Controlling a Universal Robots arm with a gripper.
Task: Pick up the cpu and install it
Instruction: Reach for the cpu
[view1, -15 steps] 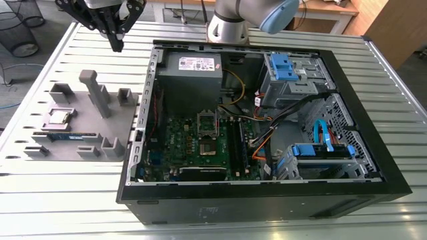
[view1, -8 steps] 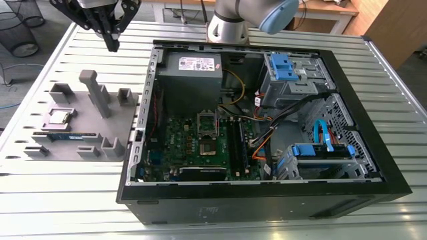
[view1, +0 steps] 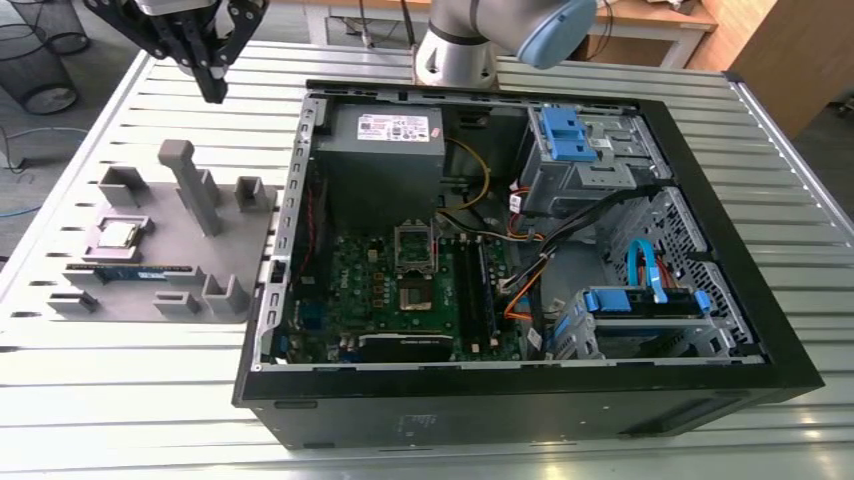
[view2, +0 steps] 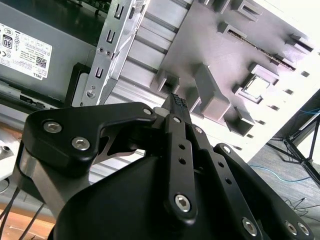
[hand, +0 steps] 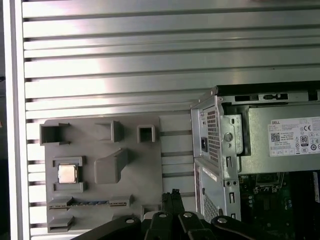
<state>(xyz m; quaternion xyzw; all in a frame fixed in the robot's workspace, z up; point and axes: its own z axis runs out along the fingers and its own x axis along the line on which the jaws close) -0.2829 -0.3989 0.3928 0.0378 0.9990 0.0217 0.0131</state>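
Slatted aluminium table (view1: 134, 380) bears a grey fixture plate (view1: 167, 248) beside an open computer case (view1: 534, 405); the cpu (view1: 118, 234) lies flat in its plate pocket, well apart from the gripper (view1: 212, 92), which hangs beyond the plate's far edge, fingers seemingly pressed together, empty.

A: State the gripper pose
B: The gripper (view1: 211, 90) hangs high at the exterior view's left, pointing down; fingertips (view2: 176, 100) closed against each other
A: And the arm?
B: The arm (view1: 461, 50) stands upright at that view's top centre, grey housing, blue end cap (view1: 554, 35)

jaws' mount (view1: 178, 6) cut by exterior view's top edge
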